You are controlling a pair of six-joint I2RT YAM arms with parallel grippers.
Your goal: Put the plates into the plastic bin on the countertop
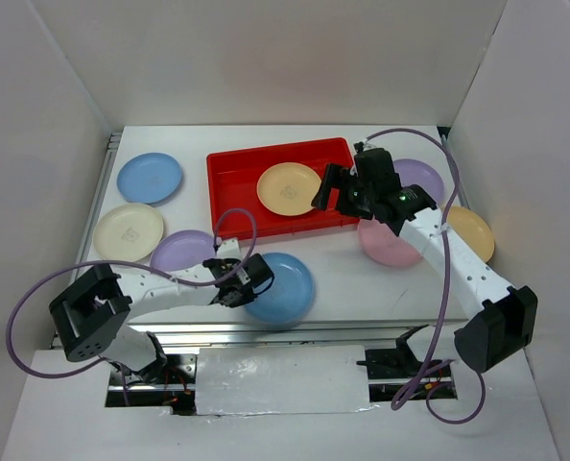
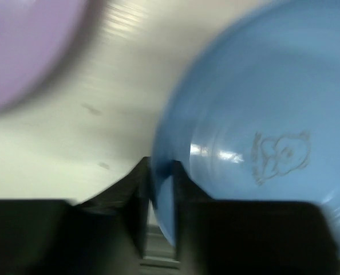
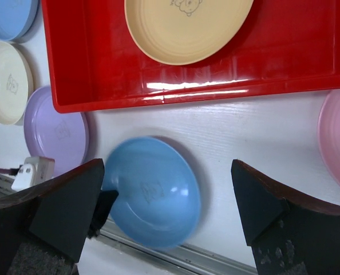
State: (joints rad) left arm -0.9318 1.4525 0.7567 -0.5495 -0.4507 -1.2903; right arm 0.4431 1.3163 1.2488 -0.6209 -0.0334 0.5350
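Note:
The red plastic bin point(image 1: 235, 182) lies at the back middle of the countertop point(image 1: 343, 279) with a yellow plate point(image 1: 288, 187) inside. My left gripper point(image 1: 249, 283) is shut on the left rim of a blue plate point(image 1: 287, 286) near the front rail. In the left wrist view the rim point(image 2: 161, 172) sits between the fingers. My right gripper point(image 1: 337, 192) is open and empty above the bin's right end. The right wrist view shows the bin point(image 3: 187, 91), the yellow plate point(image 3: 187, 23) and the held blue plate point(image 3: 153, 192).
Left of the bin lie a blue plate point(image 1: 150, 178), a cream plate point(image 1: 129, 232) and a purple plate point(image 1: 179, 252). To its right lie a purple plate point(image 1: 422, 176), a pink plate point(image 1: 389, 245) and an orange-yellow plate point(image 1: 474, 230). White walls enclose the sides and back. A metal rail point(image 1: 266, 331) runs along the front.

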